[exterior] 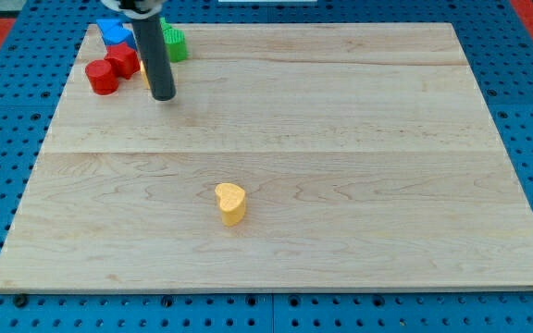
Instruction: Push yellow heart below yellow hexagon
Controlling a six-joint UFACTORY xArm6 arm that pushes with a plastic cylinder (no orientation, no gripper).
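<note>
**Heart stands alone, hexagon mostly hidden behind the rod**

While my tip [163, 95] rests on the desk [340, 139] near its top-left corner, the yellow heart [231, 203] sits well apart from it, toward the view's bottom and a little to the view's right, alone on the open wood. We judge that the push has not yet begun: nothing touches the heart, and our tip stands beside the cluster of blocks, not beside the heart.

As for a hand, we have none; the arm ends in a plain rod, so there is nothing to be apart or together.

The next move, as we read it, calls for bringing the tip round to the far side of the heart from the cluster, that is, toward the view's bottom-right of the heart, and then sliding it up and to the view's left until it lies just below the hexagon. The line of the push has to stop short of the cluster, or the heart may knock the other blocks.

The cluster itself is hard to read. We make out two red blocks [109, 70], two blue blocks [114, 31] and two green blocks [174, 43], their shapes unclear. Only a thin yellow sliver [143, 74], touching the rod's left edge, shows; we take it for the yellow hexagon, but its shape cannot be confirmed.
</note>
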